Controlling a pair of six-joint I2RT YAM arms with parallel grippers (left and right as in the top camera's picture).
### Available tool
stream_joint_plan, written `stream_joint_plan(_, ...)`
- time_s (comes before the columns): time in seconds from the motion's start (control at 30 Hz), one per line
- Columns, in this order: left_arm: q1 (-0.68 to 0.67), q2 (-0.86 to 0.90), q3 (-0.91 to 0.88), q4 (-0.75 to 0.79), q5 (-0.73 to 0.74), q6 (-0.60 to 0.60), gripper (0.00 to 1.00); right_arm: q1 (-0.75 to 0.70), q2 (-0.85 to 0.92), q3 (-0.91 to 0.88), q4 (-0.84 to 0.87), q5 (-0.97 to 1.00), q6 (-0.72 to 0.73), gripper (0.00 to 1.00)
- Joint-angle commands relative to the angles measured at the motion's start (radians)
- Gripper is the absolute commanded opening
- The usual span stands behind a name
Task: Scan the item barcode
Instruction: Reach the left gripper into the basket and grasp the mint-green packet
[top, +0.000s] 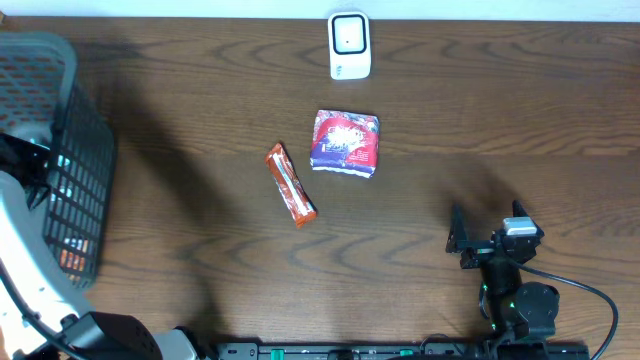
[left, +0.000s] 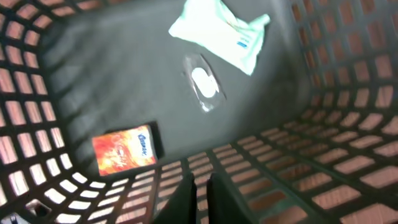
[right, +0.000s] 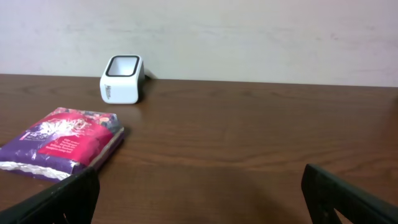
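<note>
left gripper (left: 200, 198) – pinched together, seemingly empty, inside basket (left: 348, 155) | right gripper (right: 198, 182) – spread wide

Overhead looks straight down on the tabletop (top: 200, 120). My left wrist peers close into the basket (left: 348, 155); my right skims low toward the scanner (right: 123, 79), shared with overhead.

A white box-shaped barcode scanner (top: 349, 45) stands upright at the top centre of the desk (top: 480, 120), its dark-rimmed window facing up. Below it a glossy purple-and-red packet (top: 345, 142) lies flat; a slim orange-red wrapped bar (top: 290, 184) lies diagonally at its lower left, apart.
</note>
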Motion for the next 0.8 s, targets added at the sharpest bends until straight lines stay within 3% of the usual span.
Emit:
stream_joint_plan(0.0,-0.006,-0.045,-0.012,-0.067,0.141,0.071,0.07,-0.004,-0.005,-0.001,-0.005,0.005,-0.011,0.99)
stream_joint_plan(0.23,-0.006,-0.105,-0.012,-0.097,0.295,0.174,0.08,-0.004,-0.005,-0.001,-0.005,0.005,-0.01,0.99)
stream_joint_plan(0.47,-0.005,-0.153,-0.012,-0.038,0.258,0.184,0.09,-0.004,-0.005,-0.001,-0.005,0.005,-0.011,0.99)
stream_joint_plan(0.53,-0.005,-0.138,-0.013,0.035,0.212,0.164,0.28,-0.004,-0.005,-0.001,-0.005,0.005,-0.01,0.99)
stream_joint_plan(0.57,-0.005,-0.13,-0.013,0.065,0.18,0.128,0.31,-0.004,-0.005,-0.001,-0.005,0.005,-0.011,0.99)
stream_joint_plan(0.6,-0.005,-0.116,-0.013,0.102,0.129,0.078,0.41,-0.004,-0.005,-0.001,-0.005,0.005,-0.011,0.99)
stream_joint_plan(0.67,-0.005,-0.093,-0.013,0.153,0.061,0.041,0.66,-0.004,-0.005,-0.001,-0.005,0.005,-0.011,0.99)
stream_joint_plan(0.7,-0.005,-0.082,-0.013,0.182,0.04,0.042,0.73,-0.004,-0.005,-0.001,-0.005,0.005,-0.011,0.99)
stream_joint_plan(0.77,-0.005,-0.057,-0.013,0.234,0.026,0.064,0.75,-0.004,-0.005,-0.001,-0.005,0.005,-0.011,0.99)
